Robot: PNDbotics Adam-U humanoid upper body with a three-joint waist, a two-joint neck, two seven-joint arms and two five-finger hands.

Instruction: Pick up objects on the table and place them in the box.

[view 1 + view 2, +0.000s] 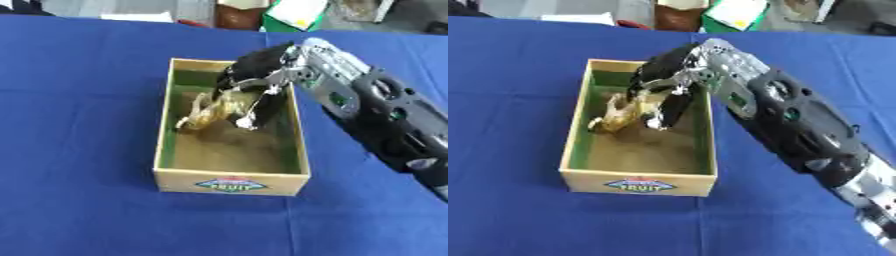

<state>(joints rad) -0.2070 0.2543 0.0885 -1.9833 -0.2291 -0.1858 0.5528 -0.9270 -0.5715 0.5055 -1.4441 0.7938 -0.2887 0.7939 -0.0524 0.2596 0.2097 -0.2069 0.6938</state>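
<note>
So, from the left: that side of the blue surface (79, 125) is bare cloth, and no left hand of mine shows in either view.

Next comes the box (229, 181), a shallow cardboard tray with a green inner wall and a printed label on its near face. It sits square to me, open side up, so I can come in from above without tipping anything.

Inside it, toward the far left part, is the thing I am placing: a shiny golden-brown item (207, 111), a toy animal, some kind of big cat as far as I can tell. It hangs low within the walls, at or just above the floor; I cannot tell whether it touches yet.

My right hand (256, 86) reaches over the far right rim and down into the box, fingers (665, 113) curled round the item, pinching its upper end. I hold it by the top so the rest can settle onto the floor before I let go.

Further right, my forearm slants away to the lower right corner, clear of the box wall. I judge the carry nearly done; what remains is opening the fingers and lifting out without snagging the toy.
</note>
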